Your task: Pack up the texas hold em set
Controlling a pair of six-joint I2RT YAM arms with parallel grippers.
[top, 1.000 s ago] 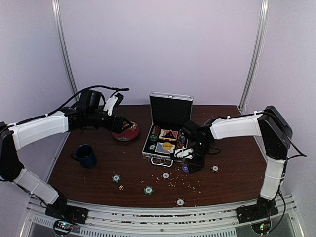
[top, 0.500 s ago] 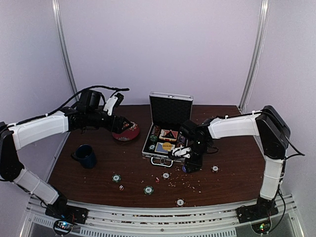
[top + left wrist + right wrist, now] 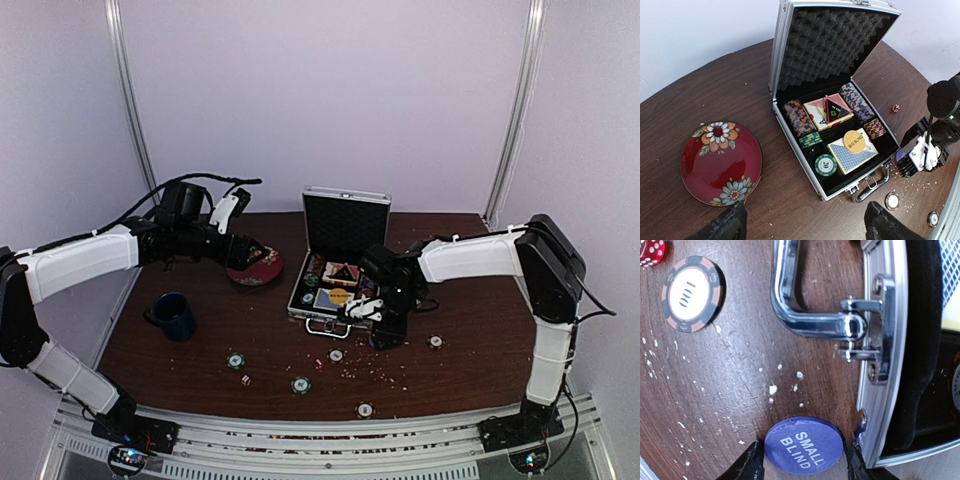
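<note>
**Case partly filled, lid up; loose pieces not yet packed**

The case (image 3: 832, 45) is seen open with its lid upright, just to one side of the right gripper (image 3: 805, 460). Rows of chips, two card boxes, a yellow disc (image 3: 853, 138) and a green chip (image 3: 825, 164) are already stowed in it.

The blue disc (image 3: 804, 445) is bracketed between the right gripper's fingers, just outside the case's near corner and below the handle (image 3: 790, 300). The fingers are set partly apart at its edges, and whether it is pinched cannot be told.

Ahead of those fingertips a brown chip (image 3: 691, 293) and a red die (image 3: 650, 251) are seen loose. More chips (image 3: 301, 383) are scattered toward the arm bases.

The left gripper (image 3: 805, 212) is spread wide and empty, near the plate (image 3: 720, 165), with the case ahead of it.

The task is judged to be about half done. The blue disc, the stray chips and the dice are yet to be packed, and then the lid is to be shut.
</note>
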